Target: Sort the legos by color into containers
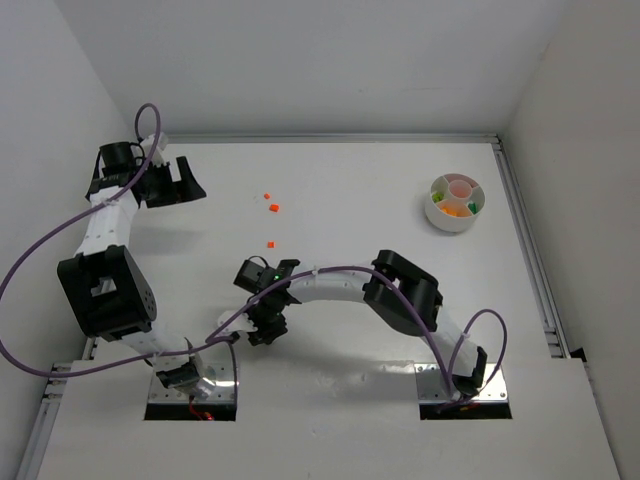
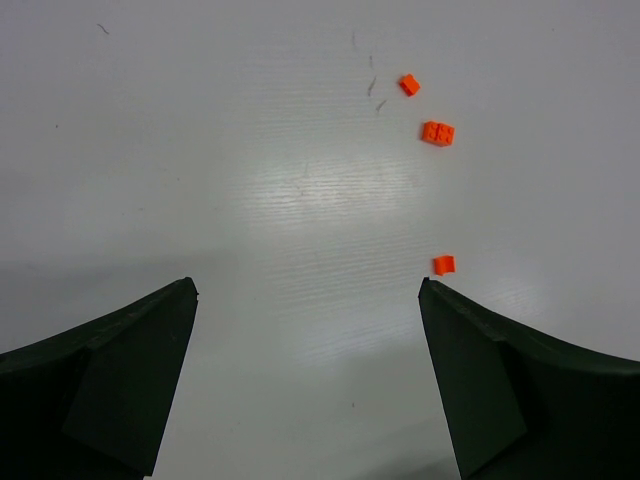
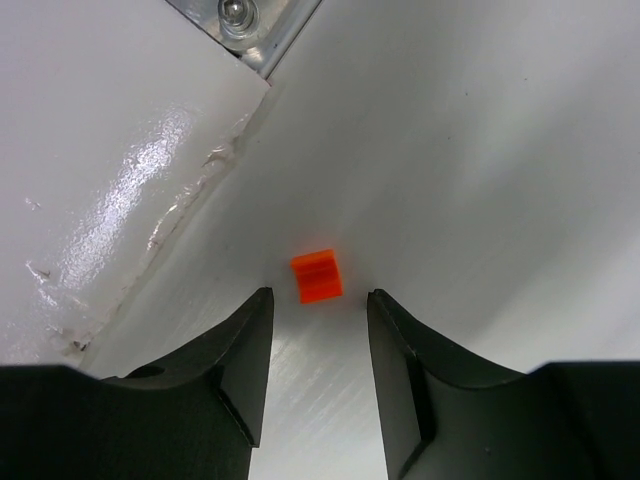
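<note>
In the right wrist view one small orange lego [image 3: 317, 276] lies on the white table just past the tips of my right gripper [image 3: 319, 295]. The jaws stand partly apart and touch nothing. From above, this gripper [image 1: 264, 334] points down near the left arm's base and hides that brick. My left gripper [image 1: 176, 181] hangs wide open at the far left with nothing in it. Its wrist view shows three orange legos [image 2: 438, 133] ahead and to the right, the nearest [image 2: 444, 264] by the right fingertip. The round white dish [image 1: 437, 214] with its containers sits at the far right and holds orange, green and yellow bricks.
Three orange bricks [image 1: 274, 207] lie in the middle of the table. A shiny base plate [image 3: 90, 180] with a screw [image 3: 240, 15] lies just left of the right gripper. White walls close in the table on the left, back and right.
</note>
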Robot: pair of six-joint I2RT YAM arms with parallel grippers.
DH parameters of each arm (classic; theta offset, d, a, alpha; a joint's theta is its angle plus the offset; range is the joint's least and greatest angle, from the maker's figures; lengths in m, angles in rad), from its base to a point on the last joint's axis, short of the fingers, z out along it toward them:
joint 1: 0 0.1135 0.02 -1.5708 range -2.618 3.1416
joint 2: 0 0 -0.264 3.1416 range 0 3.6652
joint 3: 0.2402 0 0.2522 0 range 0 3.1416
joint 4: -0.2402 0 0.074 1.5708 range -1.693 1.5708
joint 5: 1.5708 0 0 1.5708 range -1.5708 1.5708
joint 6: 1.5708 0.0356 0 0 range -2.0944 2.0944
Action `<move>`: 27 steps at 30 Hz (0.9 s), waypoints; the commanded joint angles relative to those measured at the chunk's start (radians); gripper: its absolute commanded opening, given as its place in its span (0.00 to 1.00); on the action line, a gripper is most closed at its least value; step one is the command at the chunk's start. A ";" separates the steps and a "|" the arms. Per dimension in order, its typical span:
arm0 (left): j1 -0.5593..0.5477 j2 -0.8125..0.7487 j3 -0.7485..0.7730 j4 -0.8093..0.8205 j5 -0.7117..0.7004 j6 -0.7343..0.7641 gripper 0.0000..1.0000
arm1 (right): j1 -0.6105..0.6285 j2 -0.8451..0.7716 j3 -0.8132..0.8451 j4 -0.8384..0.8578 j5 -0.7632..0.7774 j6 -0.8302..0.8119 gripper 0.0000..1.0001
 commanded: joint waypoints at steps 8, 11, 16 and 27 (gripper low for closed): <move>0.020 -0.028 0.001 0.013 0.024 0.023 1.00 | 0.042 0.050 0.045 -0.023 -0.055 0.007 0.31; 0.020 -0.028 0.001 0.013 0.024 0.023 1.00 | 0.042 0.061 0.046 -0.023 -0.064 0.007 0.31; 0.020 -0.019 0.001 0.013 0.024 0.023 1.00 | 0.042 0.061 0.046 -0.023 -0.064 0.007 0.46; 0.020 -0.010 0.010 0.013 0.033 0.023 1.00 | 0.042 0.072 0.064 -0.041 -0.064 0.007 0.04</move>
